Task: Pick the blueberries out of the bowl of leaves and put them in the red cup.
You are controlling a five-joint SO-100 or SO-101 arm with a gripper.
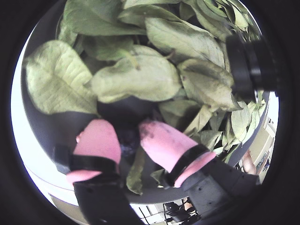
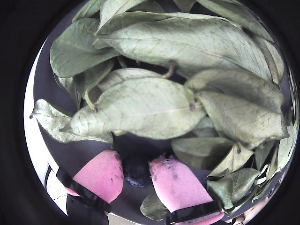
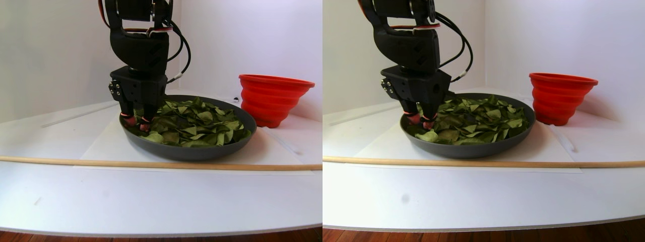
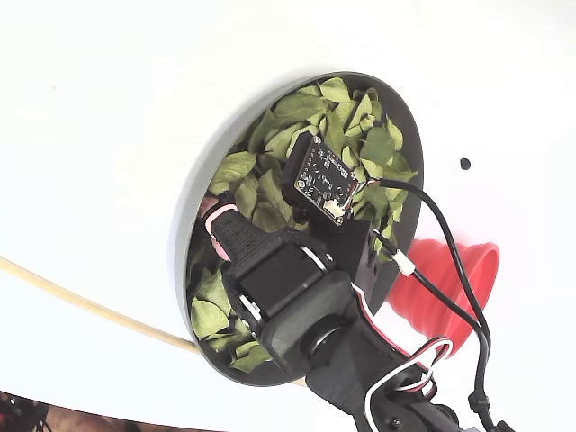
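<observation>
**Jaws down in the bowl, a dark berry between the pink tips**

In both wrist views you can see the jaws nearly closed around one of the blueberries on the bare floor of the bowl, just short of the leaves. The stereo pair hides that berry behind the bowl's rim but shows you the red cup on the counter, just beside the bowl. In the fixed view the arm covers the fingertips; firm contact is unclear.

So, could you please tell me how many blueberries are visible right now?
2: a blueberry between the tool's pink fingertips on the bowl floor, and one on the counter outside the bowl. The leaves may hide more.
</observation>
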